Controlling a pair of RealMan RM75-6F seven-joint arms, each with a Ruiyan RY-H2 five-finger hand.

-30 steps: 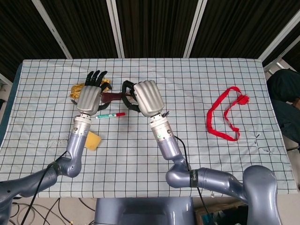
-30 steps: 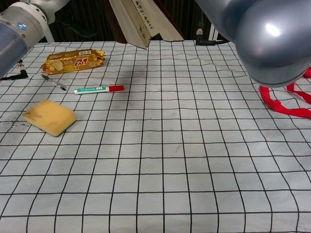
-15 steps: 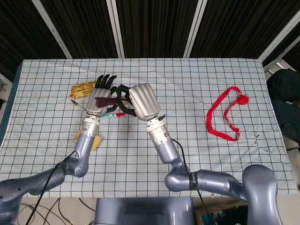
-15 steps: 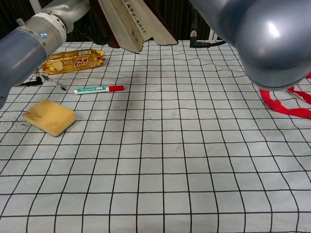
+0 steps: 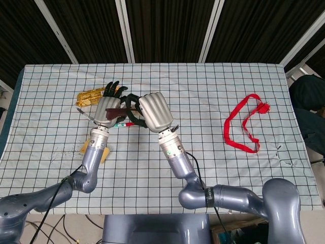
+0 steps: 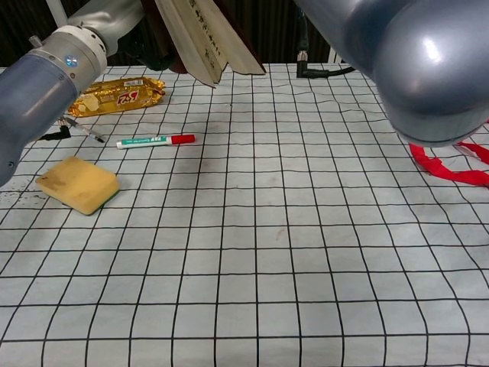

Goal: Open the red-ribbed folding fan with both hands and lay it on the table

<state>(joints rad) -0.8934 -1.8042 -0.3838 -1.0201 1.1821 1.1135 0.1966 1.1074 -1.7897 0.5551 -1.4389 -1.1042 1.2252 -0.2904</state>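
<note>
Hands meet above the table's far left: the left hand point(image 5: 105, 111) and right hand point(image 5: 154, 112) both grip the red-ribbed folding fan with cream paper leaf point(image 6: 205, 37), held aloft and, judging by the chest view, only partly spread. Full opening and laying on the checked-cloth table point(image 6: 306, 252) remain.

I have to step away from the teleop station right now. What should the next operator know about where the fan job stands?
Left hand: holds one end of the folding fan, raised above the table.
Right hand: grips the fan's other side, close beside the left.
Fan: in the air between both hands, partly spread; cream leaf shows in the chest view.
Done: fan picked up, opening begun.
Left: spread it fully, then lay it on the table, perhaps clear of the marker and sponge.
</note>
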